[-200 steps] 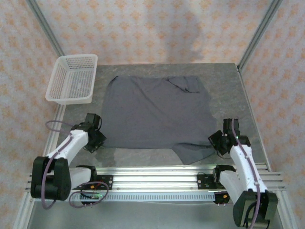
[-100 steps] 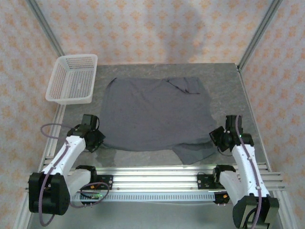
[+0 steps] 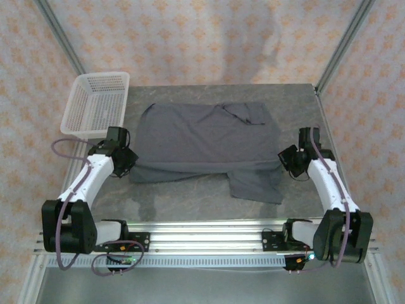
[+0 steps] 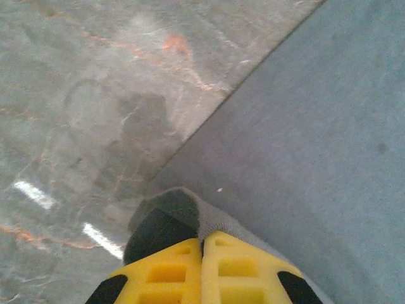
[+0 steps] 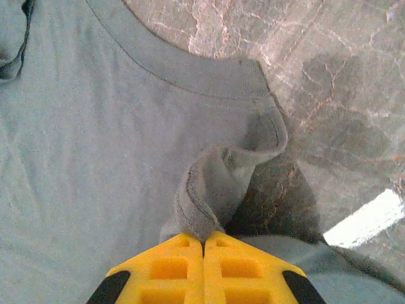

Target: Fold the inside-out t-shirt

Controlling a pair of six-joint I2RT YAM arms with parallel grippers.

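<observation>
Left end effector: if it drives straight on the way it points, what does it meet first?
The left end effector is shut on a fold of the shirt; straight ahead lies flat shirt near its edge, on the table. Depth is unclear, but contact looks near.

Overhead view is evenly lit but kinda soft and low-res, with a faint grey shadow on the back wall (image 3: pixel 253 50). Wrist cams are brighter: white glare streaks on the glossy surface (image 4: pixel 63 69), dark shadow under the bunched t-shirt (image 5: pixel 95 126), and the left tool (image 4: pixel 202 242) looks slightly blurry, I think.
</observation>
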